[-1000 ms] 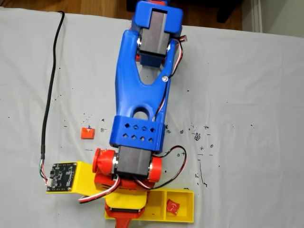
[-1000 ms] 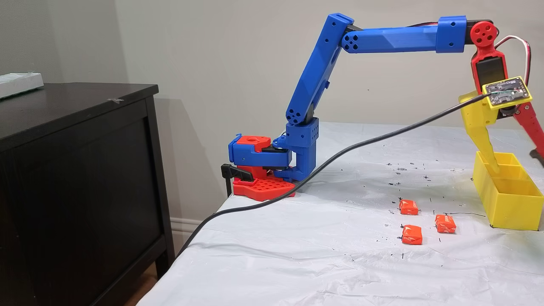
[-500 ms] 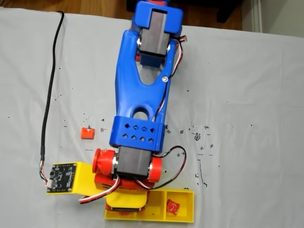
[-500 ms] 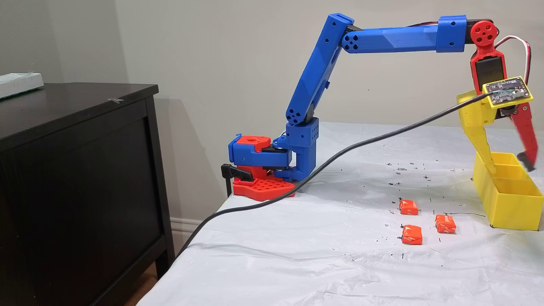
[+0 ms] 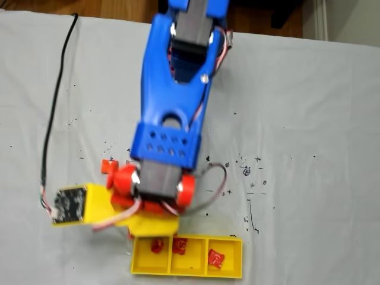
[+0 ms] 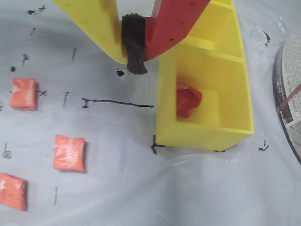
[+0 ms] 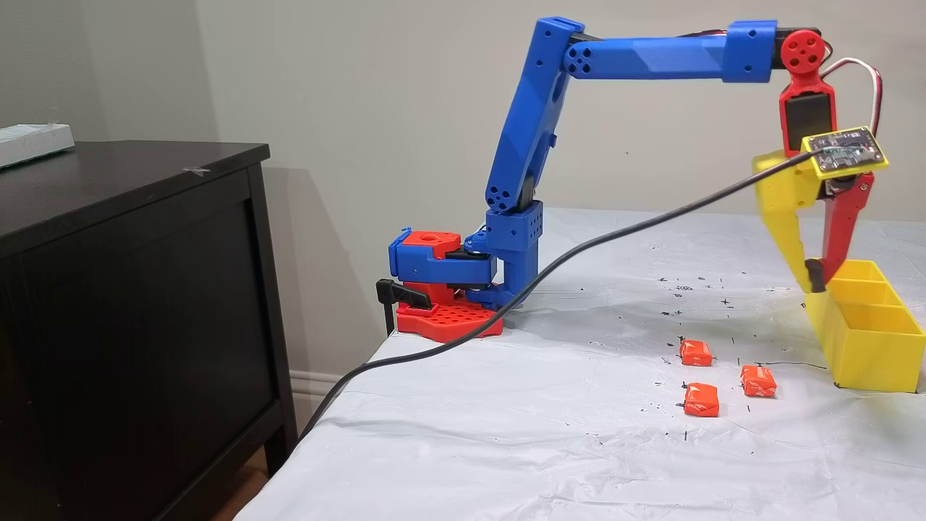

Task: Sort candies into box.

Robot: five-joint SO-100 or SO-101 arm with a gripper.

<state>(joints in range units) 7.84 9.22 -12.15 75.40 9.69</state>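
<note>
Gripper [image 6: 136,63] closed, empty, hovering just beside box [image 6: 235,125] wall. Three candies [image 6: 69,153] lie loose on the cloth away from its tip. Risk: descending closed shoves a candy; swinging back clips the box.

End effector [image 6: 134,59] downward, fingers closed, empty

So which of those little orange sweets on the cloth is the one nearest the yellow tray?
In the side fixed view, start at the yellow tray on the right of the white-covered table. Three orange wrapped candies lie on the cloth to its left. The one you want is the rightmost, closest to the tray's front corner, while the other two lie further left, one behind the other.
</note>
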